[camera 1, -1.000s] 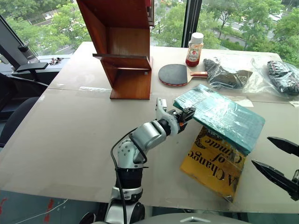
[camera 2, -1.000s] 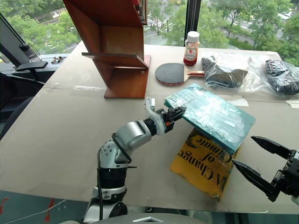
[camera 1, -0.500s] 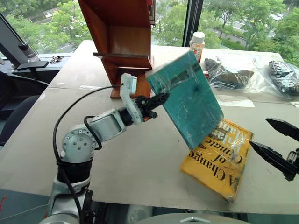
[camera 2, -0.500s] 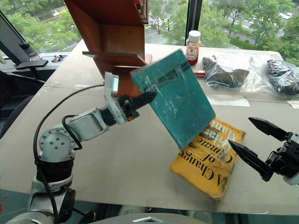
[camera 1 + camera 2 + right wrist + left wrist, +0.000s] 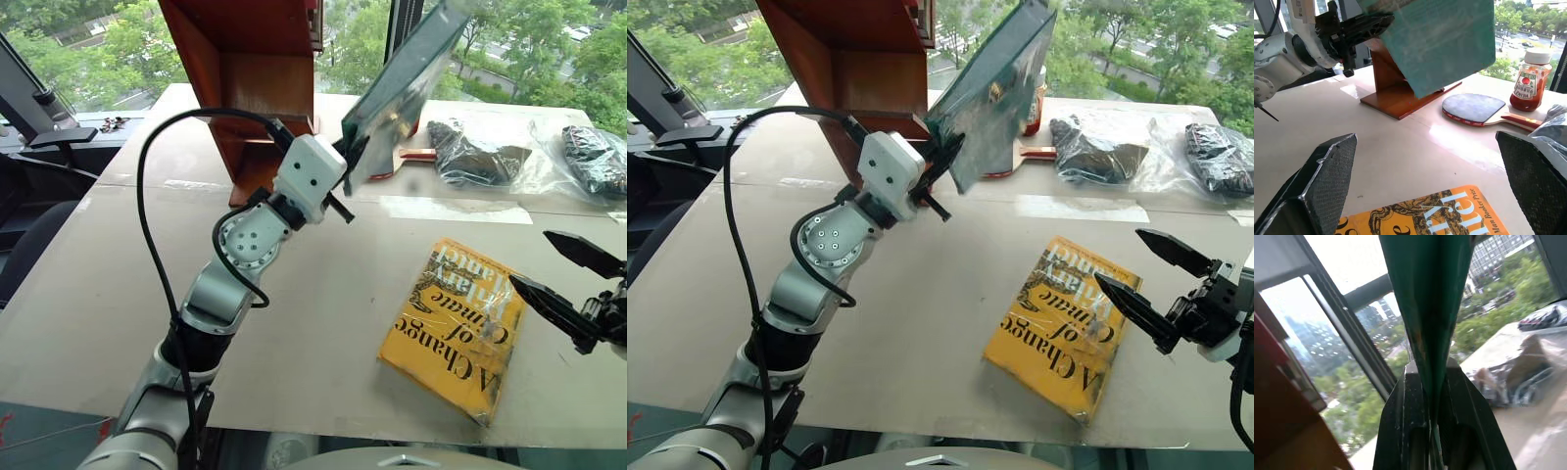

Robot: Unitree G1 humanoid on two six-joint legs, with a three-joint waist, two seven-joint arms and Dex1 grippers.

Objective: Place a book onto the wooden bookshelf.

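At about four o'clock, nearest the camera, the right claw (image 5: 1144, 282) hangs wide and empty beside the yellow book (image 5: 456, 323) lying on the surface (image 5: 118, 294). Further off, toward twelve, the left claw (image 5: 942, 164) pinches the book (image 5: 997, 88) by its lower edge, holding it upright in the air just right of the wooden bookshelf (image 5: 257, 93). Gripped so near one edge, the slick wrap could slip, or the tall book could knock the ledge.
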